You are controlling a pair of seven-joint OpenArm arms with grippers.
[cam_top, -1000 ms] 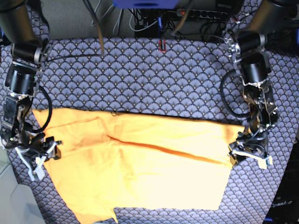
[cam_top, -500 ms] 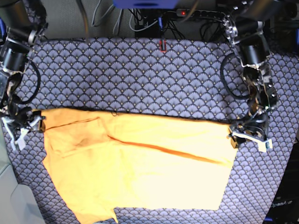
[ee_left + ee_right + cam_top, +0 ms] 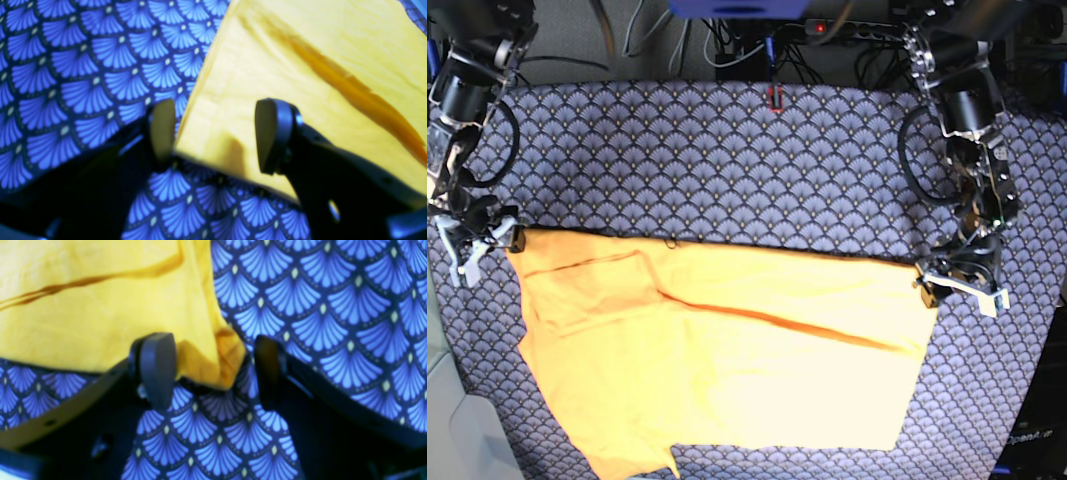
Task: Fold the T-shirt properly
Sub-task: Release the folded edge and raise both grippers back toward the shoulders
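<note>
I've got both grippers down at the far corners of the T-shirt (image 3: 727, 370), which lies spread flat on the patterned cloth (image 3: 727, 160) with a long crease across its middle.

Nearest the left gripper (image 3: 213, 133): its jaws stand apart, and the shirt's corner pokes in between them, the fabric edge running just past the left finger (image 3: 161, 130). Nothing is pinched; I can't tell whether the fingertips touch the cloth underneath. Beyond the fingers the yellow fabric stretches away with a darker fold line off to the right.

On the right gripper (image 3: 213, 370), the jaws are likewise apart, and a small rumpled corner of the shirt sits between them, nearer the right finger. Farther out, a seam runs across the fabric.

I judge the step to be taking both corners for the fold. To do it well, I'd press low enough to catch the layers, close both sides together, and lift evenly so the edge stays straight.
</note>
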